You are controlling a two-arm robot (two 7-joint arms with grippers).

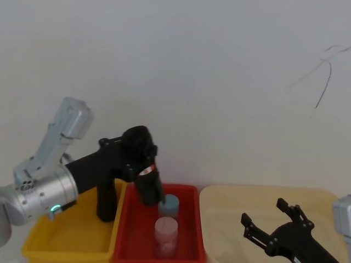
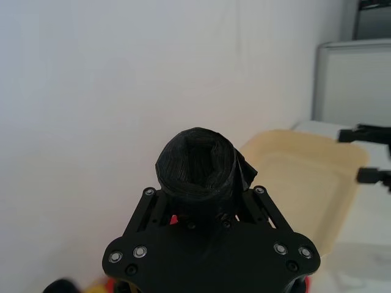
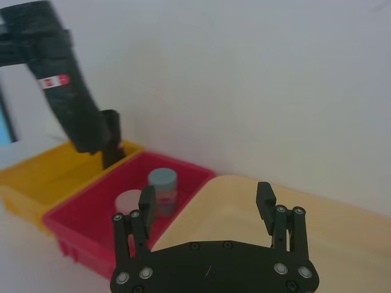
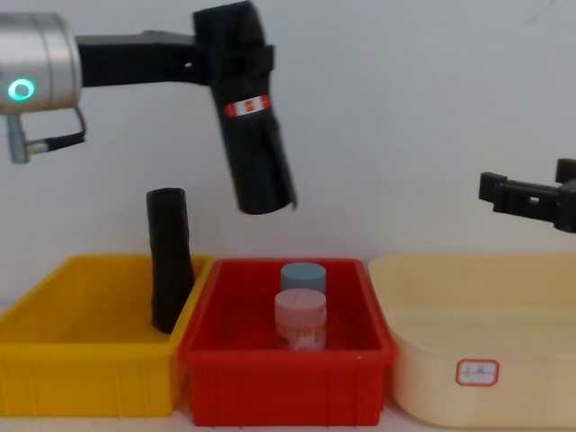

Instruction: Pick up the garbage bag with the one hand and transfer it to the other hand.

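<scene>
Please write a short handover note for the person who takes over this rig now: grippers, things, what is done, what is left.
Left gripper: shut on the garbage bag, held in the air above the red bin.
Right gripper: open, over the cream basin, apart from the bag.
Plain black roll: leaning in the yellow bin.
Done: pick-up.
Left: hand the bag to the right gripper.

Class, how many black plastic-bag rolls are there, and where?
2. The red-labelled black roll hangs in the left gripper above the red plastic bin; the plain black roll leans in the yellow plastic bin.
</scene>
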